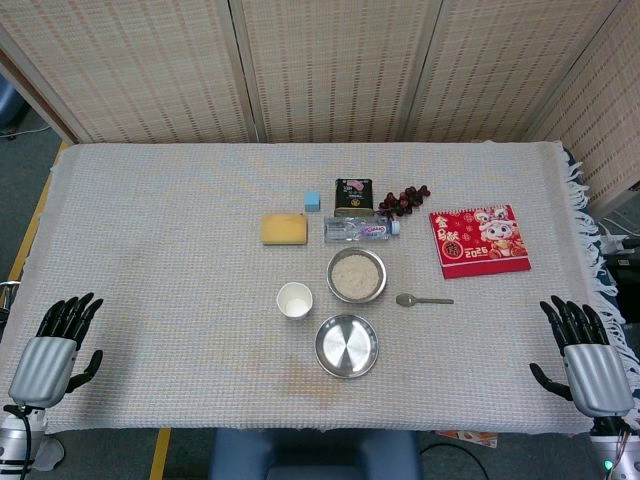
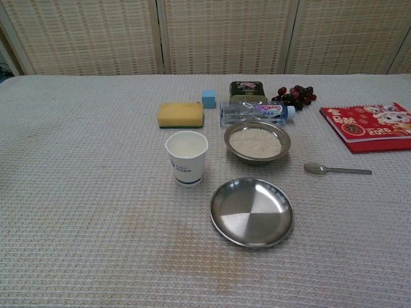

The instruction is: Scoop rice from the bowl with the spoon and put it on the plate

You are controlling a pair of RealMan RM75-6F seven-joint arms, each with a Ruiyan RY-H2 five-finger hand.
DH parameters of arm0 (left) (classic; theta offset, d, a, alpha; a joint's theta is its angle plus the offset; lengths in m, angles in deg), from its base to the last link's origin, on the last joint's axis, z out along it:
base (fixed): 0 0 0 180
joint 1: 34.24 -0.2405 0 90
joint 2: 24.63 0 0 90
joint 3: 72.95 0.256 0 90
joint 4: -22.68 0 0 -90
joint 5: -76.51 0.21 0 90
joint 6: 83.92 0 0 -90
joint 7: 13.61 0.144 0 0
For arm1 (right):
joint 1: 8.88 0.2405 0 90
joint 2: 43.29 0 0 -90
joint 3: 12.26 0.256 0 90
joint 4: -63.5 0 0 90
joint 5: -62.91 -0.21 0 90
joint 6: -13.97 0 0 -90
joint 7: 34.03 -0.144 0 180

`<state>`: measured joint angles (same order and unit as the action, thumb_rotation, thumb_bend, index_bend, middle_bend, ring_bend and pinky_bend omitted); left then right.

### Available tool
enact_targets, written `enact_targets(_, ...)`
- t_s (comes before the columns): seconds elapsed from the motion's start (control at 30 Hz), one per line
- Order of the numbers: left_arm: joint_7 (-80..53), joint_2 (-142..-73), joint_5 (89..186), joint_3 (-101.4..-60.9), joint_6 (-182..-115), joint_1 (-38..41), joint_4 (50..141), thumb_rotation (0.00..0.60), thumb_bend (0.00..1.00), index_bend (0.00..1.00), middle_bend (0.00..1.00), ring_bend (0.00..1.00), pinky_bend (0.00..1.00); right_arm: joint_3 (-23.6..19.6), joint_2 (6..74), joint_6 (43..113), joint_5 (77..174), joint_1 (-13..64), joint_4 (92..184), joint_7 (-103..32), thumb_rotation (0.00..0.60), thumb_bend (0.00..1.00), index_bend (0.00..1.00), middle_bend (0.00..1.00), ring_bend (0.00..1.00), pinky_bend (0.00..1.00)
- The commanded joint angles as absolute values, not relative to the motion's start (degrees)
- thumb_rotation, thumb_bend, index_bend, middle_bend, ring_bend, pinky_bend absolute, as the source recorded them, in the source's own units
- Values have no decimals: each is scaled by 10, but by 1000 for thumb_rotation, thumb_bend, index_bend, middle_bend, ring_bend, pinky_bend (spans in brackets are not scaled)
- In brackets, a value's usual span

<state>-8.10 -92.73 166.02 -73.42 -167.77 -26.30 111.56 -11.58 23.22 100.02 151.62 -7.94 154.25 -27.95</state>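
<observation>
A metal bowl of white rice (image 1: 356,275) (image 2: 257,141) sits at the table's middle. Just in front of it lies an empty metal plate (image 1: 346,346) (image 2: 252,212). A metal spoon (image 1: 423,299) (image 2: 336,169) lies flat to the right of the bowl, its scoop end toward the bowl. My left hand (image 1: 58,340) hovers above the table's near left corner, fingers spread and holding nothing. My right hand (image 1: 585,352) hovers above the near right corner, also spread and empty, well right of the spoon. The chest view shows neither hand.
A white paper cup (image 1: 294,300) (image 2: 187,157) stands left of the bowl. Behind the bowl lie a plastic bottle (image 1: 361,229) (image 2: 257,112), a yellow sponge (image 1: 284,229), a blue cube (image 1: 312,201), a dark tin (image 1: 353,196) and grapes (image 1: 404,199). A red calendar (image 1: 479,240) lies at the right.
</observation>
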Motion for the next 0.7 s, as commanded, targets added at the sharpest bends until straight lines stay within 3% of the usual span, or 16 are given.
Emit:
enact_targets(0.03,-81,-927,1658,-735,-1677,-263,1118,600,420,0,0,0,70,-114,235,996,1512,-78,1541,-274,554,161,0,0,0,0)
enact_targets(0.23,-83,-928,1660,-734,-1669,-258,1120,600,420,0,0,0,71,-96,255,968,1494,-54,1546,-247,555,170,9,0,0,0)
enact_targets(0.57,-89,-921,1666,-729,-1663,-255,1127,600,428,0,0,0,71,-38,331,819,1416,64,1527,-166,600,226,249,0,0,0)
enact_targets(0.7,-98,-916,1664,-729,-1663,-256,1126,600,451,0,0,0,72,-26,369,756,1383,109,1486,-159,600,239,290,0,0,0)
